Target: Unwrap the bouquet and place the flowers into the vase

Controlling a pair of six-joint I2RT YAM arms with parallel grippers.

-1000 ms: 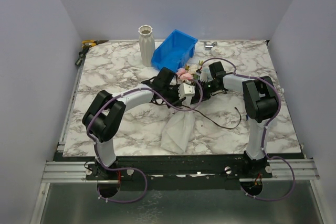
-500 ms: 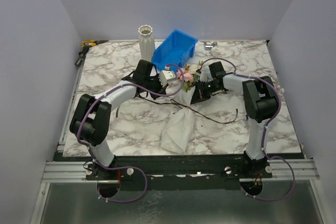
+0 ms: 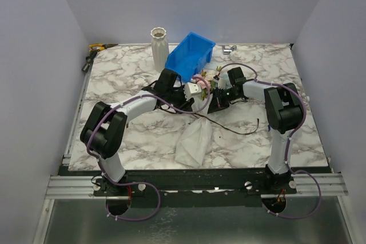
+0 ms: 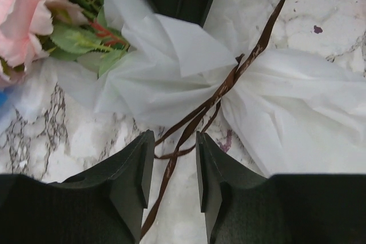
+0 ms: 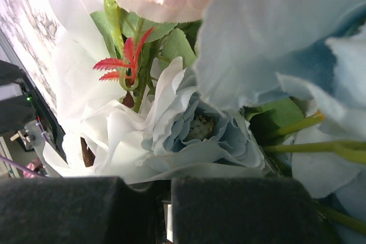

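Your left gripper (image 4: 169, 164) stands released, the brown ribbon (image 4: 229, 81) lying loose below its jaws. Close off-line and you'll likely miss it, or snag the paper and drag the bouquet (image 3: 194, 138), which lies mid-table. Your right gripper (image 5: 164, 204) is clenched against the flowers (image 5: 200, 127). Whether it pins paper I cannot tell, so a hard tug could pull everything free. The table (image 3: 126, 72) is marble-patterned, the walls plain and pale; the vase (image 3: 159, 48) stands far back, with the blue bin (image 3: 191, 52) just beside it

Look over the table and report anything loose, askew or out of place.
A thin brown ribbon is cinched around the bouquet, and its loose ends straggle across the marble table. Nothing looks spilled or broken.
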